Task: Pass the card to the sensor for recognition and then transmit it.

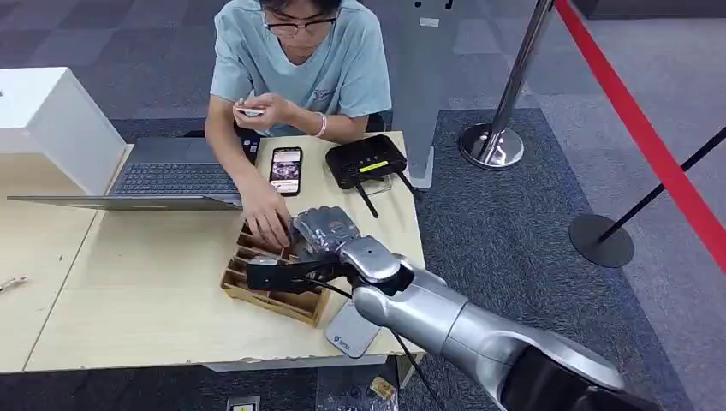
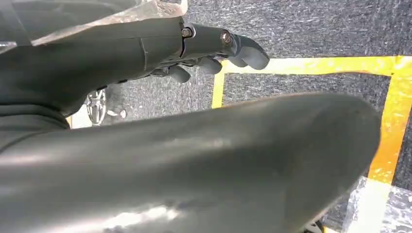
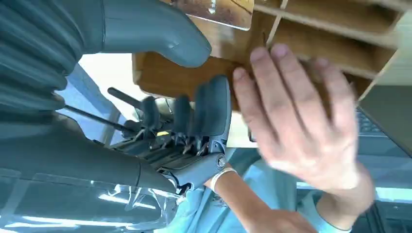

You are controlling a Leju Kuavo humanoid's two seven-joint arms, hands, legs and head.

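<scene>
A brown and golden, glossy plastic card (image 3: 214, 12) lies at the edge of the wooden slotted card tray (image 1: 276, 289), just beyond the thick grey thumb of the robot's right hand (image 1: 324, 229), whose dark fingers (image 3: 214, 111) hang spread and hold nothing above the tray's compartments. Close beside those fingers, a person's hand (image 1: 267, 218) reaches into the same tray, nearly touching them. Farther out from the hand, across the light wooden table (image 1: 128, 291), sit a black Wi-Fi router (image 1: 366, 159) and a smartphone (image 1: 286, 169). To take the card cleanly, the robot would likely do best to wait for the person's hand to clear, then pinch the card by its free edge. The left hand (image 2: 218, 48) hangs over dark carpet, fingers open and holding nothing.
</scene>
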